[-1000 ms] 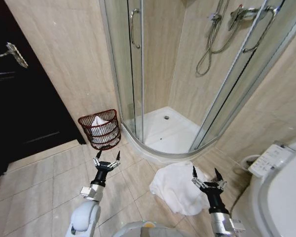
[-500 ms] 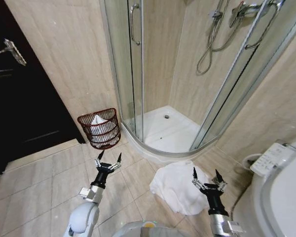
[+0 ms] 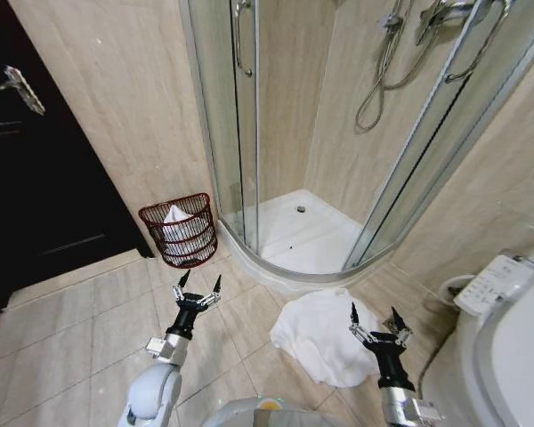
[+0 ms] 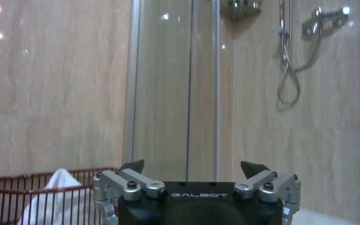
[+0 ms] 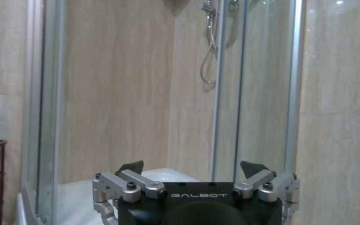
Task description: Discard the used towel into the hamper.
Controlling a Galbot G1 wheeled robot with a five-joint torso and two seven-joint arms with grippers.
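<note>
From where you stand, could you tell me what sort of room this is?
A bathroom, most likely: a glass shower enclosure with a hose, a toilet on the right, and a white towel on tiled floor.

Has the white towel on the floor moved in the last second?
No. The towel lies in the same spot beside the shower base; the slight picture shift is camera motion.

Beyond the left gripper (image 4: 192, 168), the hamper (image 4: 24, 199) is cut by the wrist picture's edge, its base out of sight, and what the white cloth (image 4: 55, 199) inside it is cannot be told. Behind the right gripper (image 3: 374, 318), part of the towel (image 3: 316, 342) on the floor is hidden by the arm
</note>
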